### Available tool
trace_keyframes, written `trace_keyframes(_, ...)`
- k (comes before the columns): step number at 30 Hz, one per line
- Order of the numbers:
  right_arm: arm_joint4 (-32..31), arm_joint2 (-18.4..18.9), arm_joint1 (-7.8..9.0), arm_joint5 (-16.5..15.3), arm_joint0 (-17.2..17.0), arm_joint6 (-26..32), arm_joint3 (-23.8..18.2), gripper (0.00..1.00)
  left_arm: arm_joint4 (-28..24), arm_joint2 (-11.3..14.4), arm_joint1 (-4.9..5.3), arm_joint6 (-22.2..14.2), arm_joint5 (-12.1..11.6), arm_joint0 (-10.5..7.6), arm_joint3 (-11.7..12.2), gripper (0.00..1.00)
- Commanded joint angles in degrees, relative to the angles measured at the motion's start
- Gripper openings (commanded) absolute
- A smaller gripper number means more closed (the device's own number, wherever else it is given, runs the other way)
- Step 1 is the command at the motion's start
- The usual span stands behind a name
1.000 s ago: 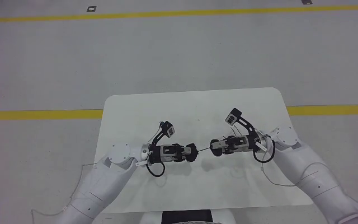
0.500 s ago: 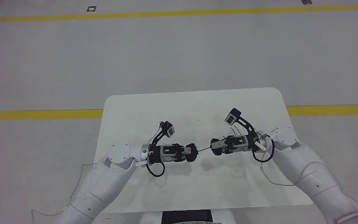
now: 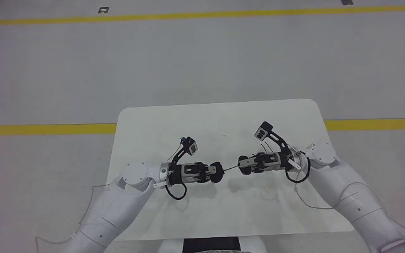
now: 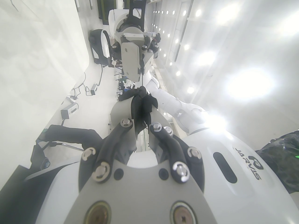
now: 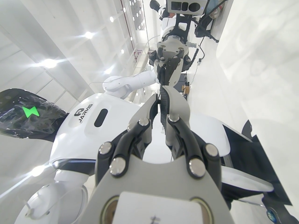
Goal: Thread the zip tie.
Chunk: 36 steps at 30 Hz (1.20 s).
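A thin black zip tie point(image 3: 230, 168) spans the short gap between my two grippers, well above the white table point(image 3: 190, 126). My left gripper point(image 3: 217, 169) is shut on one end, which bunches dark between its fingers point(image 4: 140, 108). My right gripper point(image 3: 242, 165) is shut on the other end, a thin line held between its ribbed black pads. The two grippers face each other nearly tip to tip. In the left wrist view the tie's thin tail point(image 4: 141, 78) runs on towards the right gripper point(image 4: 137, 59).
Both arms hover over the front middle of the table. The table's rounded back edge point(image 3: 221, 106) lies farther off. A yellow floor line point(image 3: 57, 129) passes behind the table on both sides.
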Motion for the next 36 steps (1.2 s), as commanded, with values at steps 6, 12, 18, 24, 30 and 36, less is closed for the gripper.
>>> trace_keyframes(6,-0.1,0.2,-0.03,-0.1,0.0,0.0,0.0,0.0,0.0,0.0,0.0,0.0,0.0,0.0,0.0,0.0)
trace_keyframes(12,0.0,0.2,-0.1,-0.1,-0.1,0.0,0.0,0.0,0.0,0.0,0.0,0.0,0.0,0.0,0.0,0.11)
trace_keyframes(18,0.0,0.3,-0.15,-0.2,-0.2,0.0,0.1,0.0,0.0,0.0,0.0,0.0,0.0,0.0,0.0,0.3)
trace_keyframes(24,0.0,0.3,-0.2,-0.3,-0.3,0.0,0.1,0.0,0.1,0.8,-0.02,1.9,0.3,0.12,-0.7,0.25)
trace_keyframes(30,0.1,0.1,-0.37,-0.4,-0.5,0.0,0.0,0.0,-0.4,2.0,-0.09,2.6,0.4,-0.57,-0.8,0.23)
trace_keyframes(36,0.0,-0.2,-0.54,-0.4,-0.4,0.0,-0.2,0.0,-0.6,3.1,-0.15,3.0,0.5,-1.34,-0.7,0.22)
